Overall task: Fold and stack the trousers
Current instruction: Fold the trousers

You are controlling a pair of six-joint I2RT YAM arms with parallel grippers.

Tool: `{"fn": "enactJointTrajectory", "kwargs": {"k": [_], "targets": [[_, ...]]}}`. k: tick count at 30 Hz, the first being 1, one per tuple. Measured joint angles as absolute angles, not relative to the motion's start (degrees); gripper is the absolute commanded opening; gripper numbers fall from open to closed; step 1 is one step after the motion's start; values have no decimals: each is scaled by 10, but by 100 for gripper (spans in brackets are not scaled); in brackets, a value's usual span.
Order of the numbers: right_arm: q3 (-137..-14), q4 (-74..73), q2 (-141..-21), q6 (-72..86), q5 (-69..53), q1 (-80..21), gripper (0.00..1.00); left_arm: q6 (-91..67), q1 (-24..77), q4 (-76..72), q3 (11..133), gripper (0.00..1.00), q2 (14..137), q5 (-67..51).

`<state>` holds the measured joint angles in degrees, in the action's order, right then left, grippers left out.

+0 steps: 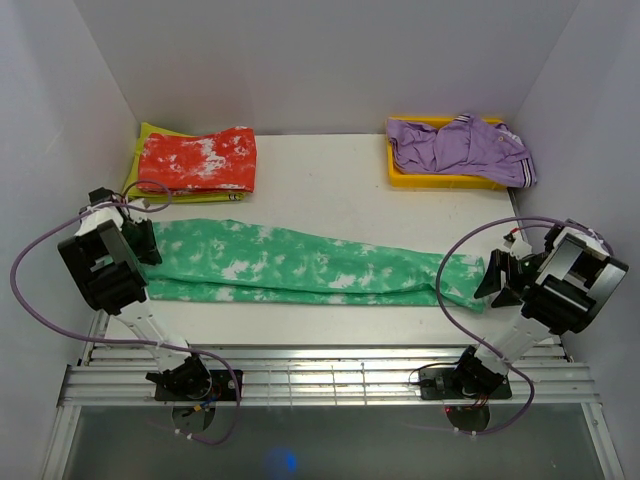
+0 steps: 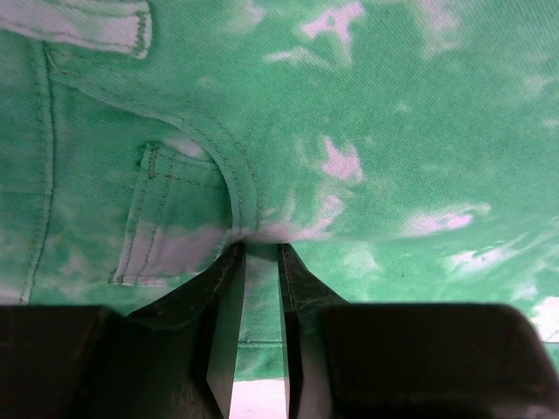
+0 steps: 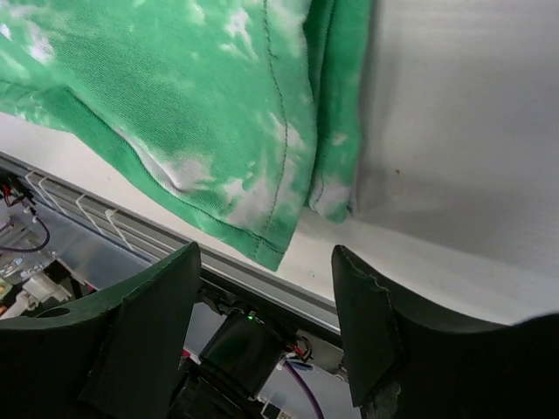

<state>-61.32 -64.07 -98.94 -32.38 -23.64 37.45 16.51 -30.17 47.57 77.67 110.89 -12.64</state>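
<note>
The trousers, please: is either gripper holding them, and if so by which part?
The left gripper pinches the trousers at the waist end, beside a pocket; the right gripper is open, holding nothing.

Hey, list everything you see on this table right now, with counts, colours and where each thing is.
trousers: one, green with white blotches, stretched left to right across the near table
folded garment: one, red and white, far left, on a yellow-green sheet
tray: one, yellow, far right
purple garment: one, heaped in the tray
table: one, white
left gripper: black, pinching the trousers' waist end
right gripper: black, open, by the trousers' other end
</note>
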Motion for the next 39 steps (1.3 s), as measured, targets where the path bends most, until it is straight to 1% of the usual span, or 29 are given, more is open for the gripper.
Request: {"fn": "enactJointTrajectory", "kwargs": {"k": [3,4,6,7,8,9,10,11,12,18,21,22,24,25,26,28,30,34,39], "targets": [[-613,-636,-1004,-323,-243,359,63,160,-300,461,760,33,1098,-127],[-613,-632,-1011,-319,-243,354,56,159,-300,457,754,33,1094,-126],[-620,-623,-1033,-308,-240,343,47,156,-298,449,745,33,1087,-126],[-629,-622,-1048,-301,-239,338,38,154,-298,448,743,33,1086,-126],[-641,-620,-1064,-292,-237,334,33,151,-298,447,743,33,1086,-126],[-654,-613,-1080,-284,-235,329,26,149,-298,447,743,33,1086,-126],[-667,-607,-1094,-275,-233,325,16,146,-298,448,744,33,1086,-126],[-682,-604,-1108,-267,-229,321,11,143,-298,449,745,33,1086,-126],[-698,-601,-1119,-258,-226,317,8,140,-298,452,747,33,1086,-126],[-804,-582,-1172,-212,-234,283,8,110,-295,488,784,33,1114,-136],[-855,-570,-1187,-198,-239,269,24,100,-295,496,794,33,1122,-141],[-865,-569,-1187,-197,-239,266,38,98,-295,498,796,34,1123,-143],[-886,-572,-1184,-199,-241,266,58,97,-295,499,796,35,1123,-146],[-892,-576,-1181,-204,-241,267,72,96,-295,499,796,35,1123,-148],[-897,-581,-1178,-210,-242,270,76,96,-295,499,796,35,1123,-150],[-900,-599,-1170,-226,-245,279,80,95,-295,497,794,36,1121,-156],[-899,-623,-1162,-237,-252,292,80,94,-295,489,785,37,1115,-166],[-847,-647,-1142,-246,-277,312,77,91,-295,471,757,38,1099,-186],[-783,-652,-1151,-235,-297,318,73,90,-294,458,724,38,1075,-201]]}}
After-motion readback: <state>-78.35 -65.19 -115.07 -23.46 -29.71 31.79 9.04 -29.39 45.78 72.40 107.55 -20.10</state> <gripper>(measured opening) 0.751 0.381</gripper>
